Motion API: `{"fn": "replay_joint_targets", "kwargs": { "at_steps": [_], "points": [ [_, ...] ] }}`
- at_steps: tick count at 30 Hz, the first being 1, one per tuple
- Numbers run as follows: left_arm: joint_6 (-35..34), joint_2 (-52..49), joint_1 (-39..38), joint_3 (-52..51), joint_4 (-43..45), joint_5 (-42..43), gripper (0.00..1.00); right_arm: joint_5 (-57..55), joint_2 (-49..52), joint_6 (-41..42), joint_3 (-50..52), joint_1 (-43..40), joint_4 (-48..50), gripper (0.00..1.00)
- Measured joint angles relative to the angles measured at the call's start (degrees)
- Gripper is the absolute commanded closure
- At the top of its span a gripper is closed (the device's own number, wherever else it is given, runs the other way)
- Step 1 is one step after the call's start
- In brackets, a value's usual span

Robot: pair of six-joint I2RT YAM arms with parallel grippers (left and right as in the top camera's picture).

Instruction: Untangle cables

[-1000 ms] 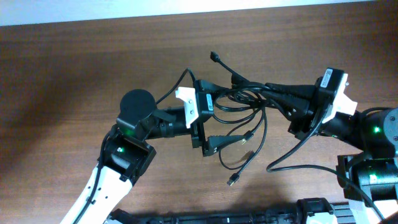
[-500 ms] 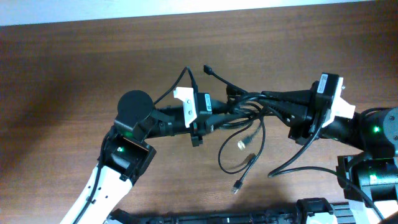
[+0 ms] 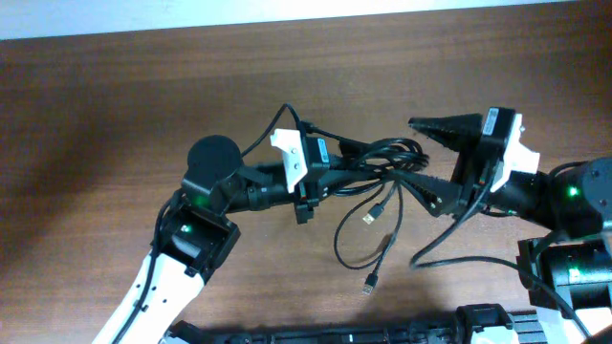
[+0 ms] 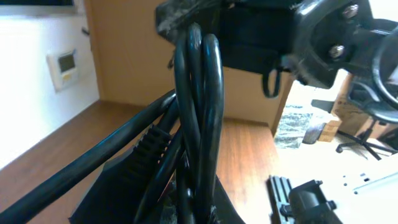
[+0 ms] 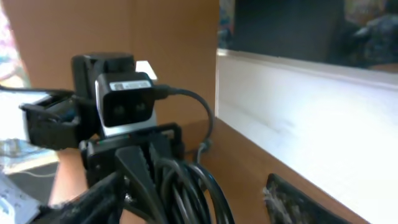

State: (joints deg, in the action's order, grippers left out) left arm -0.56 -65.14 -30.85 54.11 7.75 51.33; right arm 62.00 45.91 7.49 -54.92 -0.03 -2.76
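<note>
The cables (image 3: pixel 375 156) form one black bundle stretched between the two arms, with loose loops and plug ends (image 3: pixel 369 282) drooping toward the table. My left gripper (image 3: pixel 314 178) is shut on the bundle's left end; in the left wrist view the cables (image 4: pixel 199 112) rise straight out of its jaws (image 4: pixel 200 213). My right gripper (image 3: pixel 419 153) stands open, its fingers (image 3: pixel 438 125) spread on either side of the bundle's right end. In the right wrist view the cables (image 5: pixel 194 186) run between my open right gripper (image 5: pixel 193 210) toward the left arm's wrist camera (image 5: pixel 124 106).
The brown wooden table (image 3: pixel 115 105) runs to a pale wall along the far edge (image 3: pixel 287 14). Black rails (image 3: pixel 478 325) lie at the near edge. The right arm's own thick wire (image 3: pixel 449 234) curves below its wrist.
The right gripper has opened and let go of the bundle's right end. The left gripper, open a second ago, has shut on the left end. The loose loops have sagged lower.
</note>
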Motion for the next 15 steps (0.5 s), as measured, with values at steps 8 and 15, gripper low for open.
{"fn": "replay_joint_targets", "kwargs": {
  "at_steps": [8, 15],
  "points": [
    [-6.2, 0.0, 7.4, 0.0, -2.7, -1.0, 1.00, -3.9, 0.1, -3.3, 0.0, 0.0, -8.3, 0.22],
    [-8.1, 0.0, 8.0, 0.0, -1.9, 1.2, 1.00, -4.1, 0.1, -7.8, 0.0, 0.0, -12.3, 0.24]
  ]
}}
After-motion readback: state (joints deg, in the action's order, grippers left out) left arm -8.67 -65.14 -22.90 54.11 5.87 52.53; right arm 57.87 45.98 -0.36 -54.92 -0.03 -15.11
